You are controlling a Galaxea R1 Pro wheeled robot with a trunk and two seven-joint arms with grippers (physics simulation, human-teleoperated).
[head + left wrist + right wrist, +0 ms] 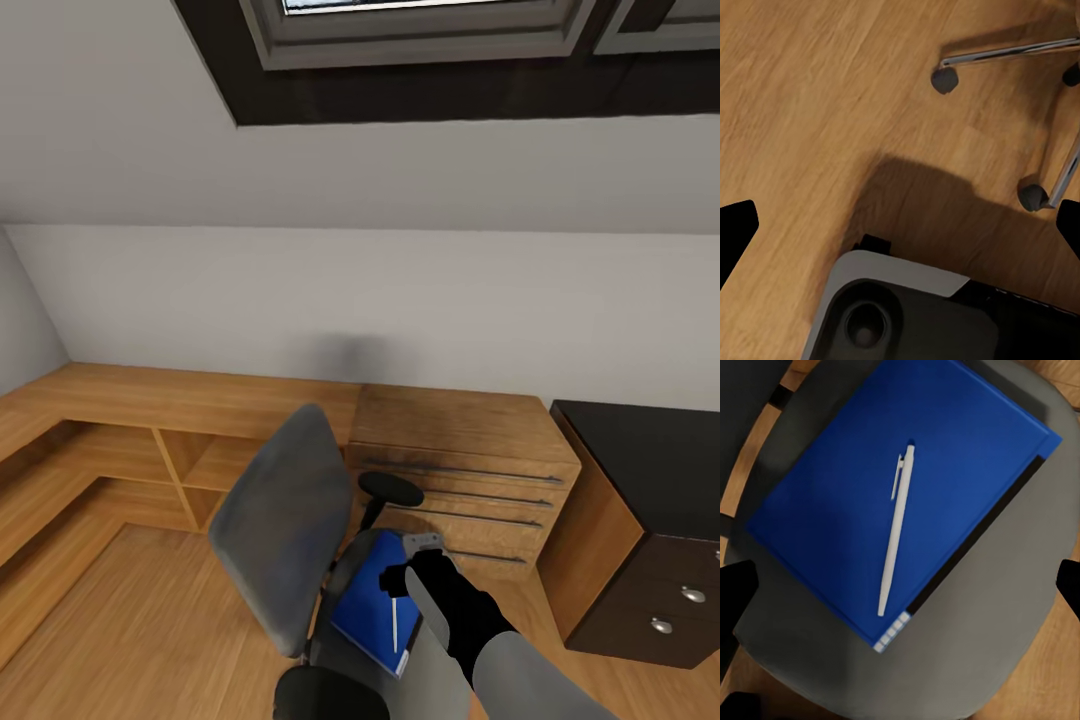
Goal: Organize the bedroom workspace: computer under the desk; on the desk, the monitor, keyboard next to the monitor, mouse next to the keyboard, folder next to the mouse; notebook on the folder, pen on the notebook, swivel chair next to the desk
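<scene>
The right gripper hangs with its fingers spread wide above the blue folder lying flat on the swivel chair's grey seat, a white pen resting across the folder's middle; the left gripper is likewise spread wide over the wood floor.

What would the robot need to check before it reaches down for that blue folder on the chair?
1. Folder lies flat on the swivel chair seat: ok.
2. Pen rests loose on the folder and could roll off if it is lifted: not ok.
3. Right gripper hangs above the folder, apart from it, fingers spread wide: ok.
4. Left gripper holds nothing, pointing at the floor by the chair's castors: ok.
5. Armrest beside the seat leaves room to come down: cannot tell.
</scene>
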